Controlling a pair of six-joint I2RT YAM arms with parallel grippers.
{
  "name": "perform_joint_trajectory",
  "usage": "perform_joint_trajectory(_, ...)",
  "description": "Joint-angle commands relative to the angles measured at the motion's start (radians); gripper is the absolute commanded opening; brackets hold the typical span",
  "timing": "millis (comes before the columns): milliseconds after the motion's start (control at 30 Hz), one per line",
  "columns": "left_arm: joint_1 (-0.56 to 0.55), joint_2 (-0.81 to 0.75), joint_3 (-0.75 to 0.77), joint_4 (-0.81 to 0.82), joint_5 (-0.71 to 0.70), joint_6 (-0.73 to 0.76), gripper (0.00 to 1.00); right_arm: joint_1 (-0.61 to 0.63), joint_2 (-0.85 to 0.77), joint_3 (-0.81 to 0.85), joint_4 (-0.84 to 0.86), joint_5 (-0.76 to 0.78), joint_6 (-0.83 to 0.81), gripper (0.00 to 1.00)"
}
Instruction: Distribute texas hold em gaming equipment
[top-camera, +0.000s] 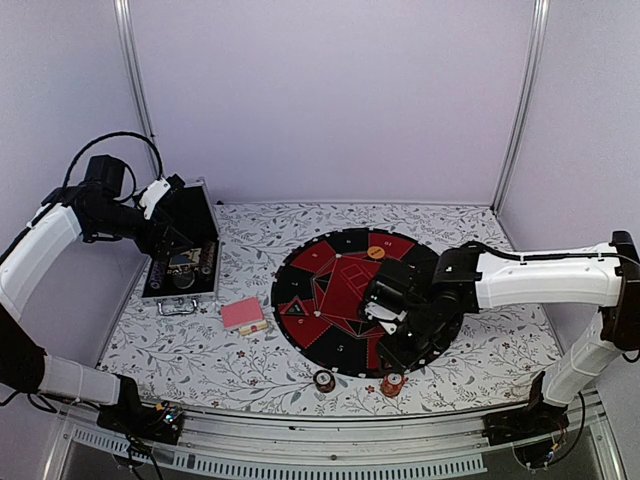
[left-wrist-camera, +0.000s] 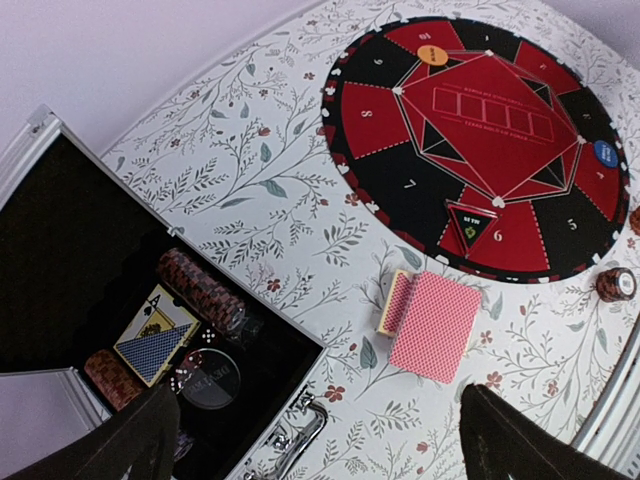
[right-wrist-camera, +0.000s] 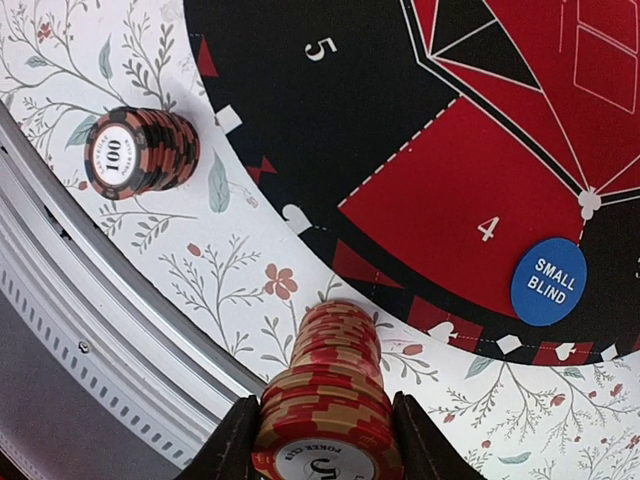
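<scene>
Pinching a red-and-tan chip stack (right-wrist-camera: 327, 385) between its two fingers, the right gripper (right-wrist-camera: 325, 445) sits at the bottom centre of the right wrist view, its jaws narrowed onto the stack's sides. The stack stands upright on the floral desk (top-camera: 480, 350), just outside the rim of the round mat (left-wrist-camera: 400, 180). A darker chip stack (right-wrist-camera: 140, 152) marked 100 lies in the upper left of that view, also off the mat and apart from the held one. The blue small-blind disc (right-wrist-camera: 548, 281) rests on the mat's edge at the right, beside the red section numbered 4. An orange disc (top-camera: 376, 252) sits on the mat's far rim in the top view.

The left gripper (left-wrist-camera: 320, 400) hangs wide and holds nothing, over the open metal case (top-camera: 182, 262) at the left. Inside the case lie a row of chips (left-wrist-camera: 200, 290) and a few cards (left-wrist-camera: 155, 335), one showing an ace. A pink-backed deck (left-wrist-camera: 435, 325) lies on the desk between case and mat.
</scene>
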Motion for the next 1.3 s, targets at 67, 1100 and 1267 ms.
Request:
perform_joint_trajectory(67, -0.010, -0.009, 0.023, -0.021, 0.004, 0.009, 1.00, -0.101, -0.005, 0.034, 0.013, 0.026, -0.027, 0.26)
perform_joint_trajectory(1100, -0.010, -0.007, 0.024, -0.027, -0.001, 0.029, 1.00, -0.497, 0.130, -0.212, 0.301, 0.124, -0.059, 0.20)
perform_joint_trajectory(1267, -0.010, -0.010, 0.019, -0.026, -0.001, 0.032, 1.00, -0.497, 0.124, -0.232, 0.303, 0.126, -0.054, 0.36)
